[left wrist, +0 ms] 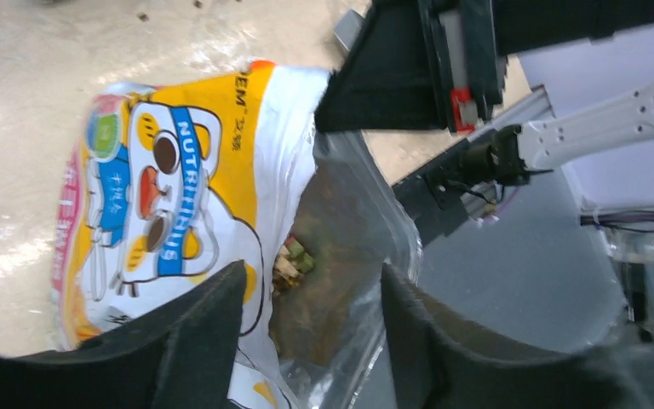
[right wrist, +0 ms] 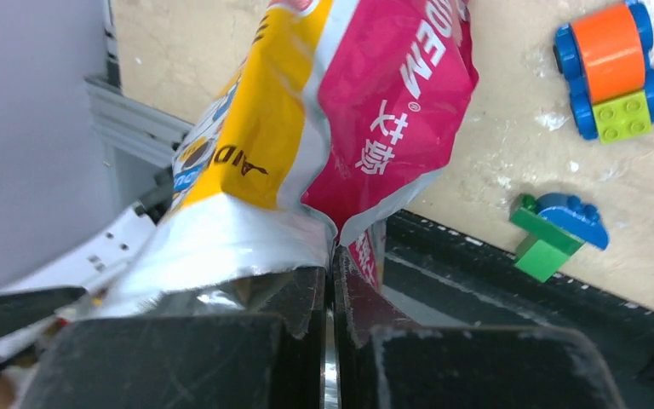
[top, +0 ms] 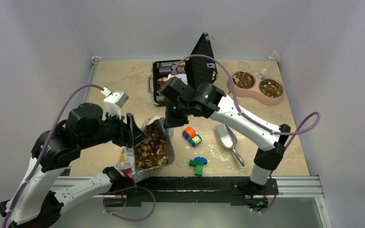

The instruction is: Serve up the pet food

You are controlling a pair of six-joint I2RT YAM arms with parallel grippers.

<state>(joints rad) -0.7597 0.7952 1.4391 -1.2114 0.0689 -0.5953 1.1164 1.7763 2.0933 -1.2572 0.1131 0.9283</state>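
The pet food bag (top: pixel 148 151), yellow, white and pink, lies open at the table's near middle, with brown kibble (top: pixel 151 148) showing in its mouth. My right gripper (top: pixel 172 119) is shut on the bag's far rim; in the right wrist view (right wrist: pixel 332 271) the foil edge of the bag (right wrist: pixel 341 128) is pinched between its fingers. My left gripper (top: pixel 134 134) is open at the bag's left rim. In the left wrist view (left wrist: pixel 311 294) its fingers straddle the bag's edge (left wrist: pixel 179 170), with a little kibble (left wrist: pixel 294 260) visible inside.
A pink double bowl (top: pixel 255 97) at the far right holds kibble in both cups. A metal scoop (top: pixel 227 137), a toy car (top: pixel 192 136) and green and blue blocks (top: pixel 198 165) lie right of the bag. An open black case (top: pixel 196 66) stands at the back.
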